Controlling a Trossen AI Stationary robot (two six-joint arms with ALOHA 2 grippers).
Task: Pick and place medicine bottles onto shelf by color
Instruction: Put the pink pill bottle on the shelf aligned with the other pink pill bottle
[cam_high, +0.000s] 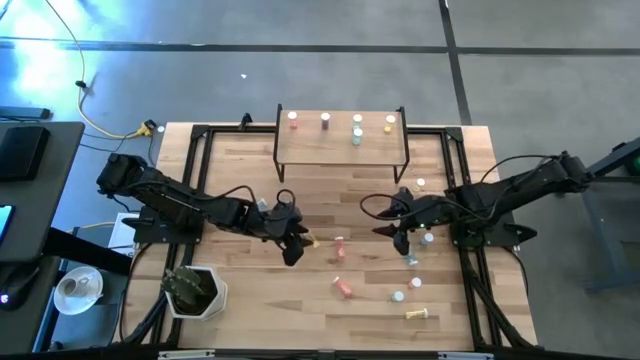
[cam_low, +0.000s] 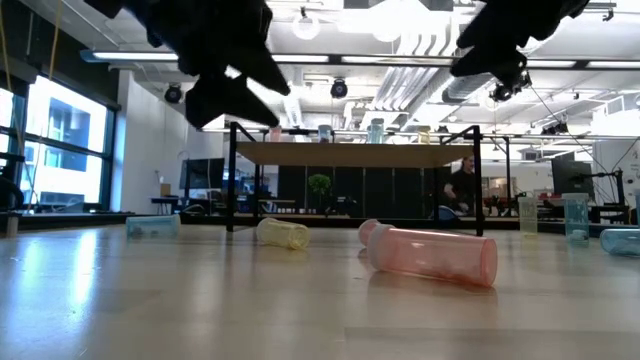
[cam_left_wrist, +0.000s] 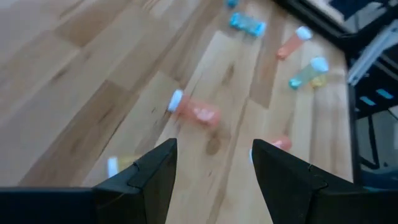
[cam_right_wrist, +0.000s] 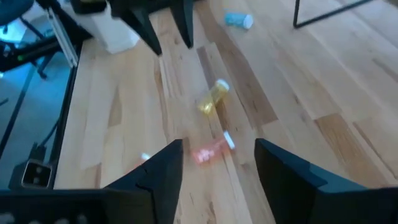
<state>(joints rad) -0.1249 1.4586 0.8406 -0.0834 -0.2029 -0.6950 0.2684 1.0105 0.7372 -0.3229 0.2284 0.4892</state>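
Wood planks make up the big table (cam_high: 240, 290), and both arms hang over its middle with nothing in their fingers. From the left wrist view, the left gripper (cam_left_wrist: 213, 171) is spread open and empty, aimed down at a pink bottle (cam_left_wrist: 194, 111) lying on its side. The right gripper (cam_right_wrist: 217, 168) is also open and empty, pointed toward the same fallen pink bottle (cam_right_wrist: 211, 150), with a yellow bottle (cam_right_wrist: 212, 98) a little past it. More bottles lie around them on the table: a pink one (cam_high: 343, 288) near the front, a yellow one (cam_high: 418, 314) by the front edge, and a few small ones close to the right arm. At the back stands the shelf (cam_high: 340, 150), a small light board on thin black legs. About 5 bottles (cam_high: 357, 131) already stand on it in a row, sorted along its top. So I think the job is less than half done, since more bottles seem to be on the table than on the shelf. On the table, a white pot with a plant (cam_high: 195, 290) sits at the left front corner. The floor (cam_high: 350, 60) is grey, and the low view shows a big room with bright ceiling lights (cam_low: 340, 60) and a person (cam_low: 462, 187) far away.
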